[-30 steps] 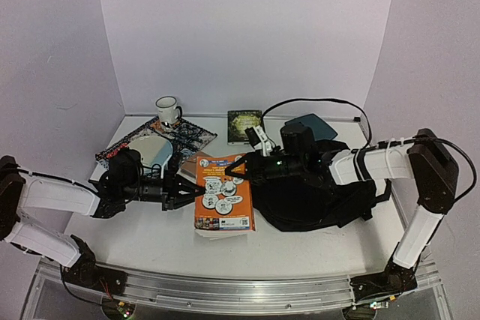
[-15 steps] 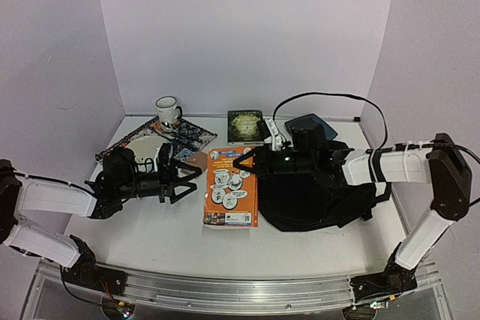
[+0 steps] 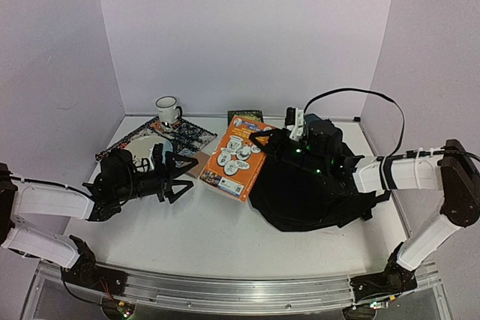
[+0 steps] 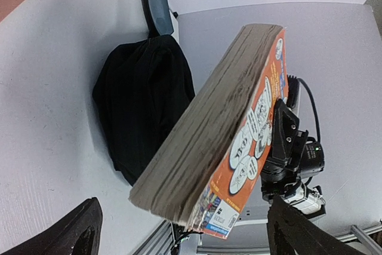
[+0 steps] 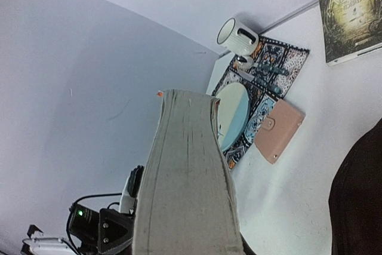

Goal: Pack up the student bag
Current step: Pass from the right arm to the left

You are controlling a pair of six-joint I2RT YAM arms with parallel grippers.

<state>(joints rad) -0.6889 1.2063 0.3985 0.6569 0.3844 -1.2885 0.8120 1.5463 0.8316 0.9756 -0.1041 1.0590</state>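
The student bag [image 3: 307,192] lies slumped on the right half of the table, a floppy black heap, also seen in the left wrist view [image 4: 140,97]. A thick orange-covered book [image 3: 234,157] hangs tilted above the bag's left edge, off the table. My right gripper [image 3: 264,140] is shut on the book's far end. Its page edges take up the lower middle of the right wrist view [image 5: 185,183]. My left gripper [image 3: 180,176] stands open to the left of the book, apart from it, with nothing between its fingers [image 4: 74,231]. The book [image 4: 230,129] faces the left wrist camera.
At the back left lie a patterned mat [image 3: 189,137], a white mug [image 3: 167,109], a round pale-blue disc [image 3: 146,148] and a pink wallet [image 3: 196,164]. A dark green book [image 3: 244,116] and a teal pad [image 3: 321,122] lie by the back wall. A black cable [image 3: 360,99] arcs over the right arm.
My left gripper opened, let go of the orange book and drew back left. The right gripper lifted the book off the table and carried it back and right, tilting it over the bag's edge.
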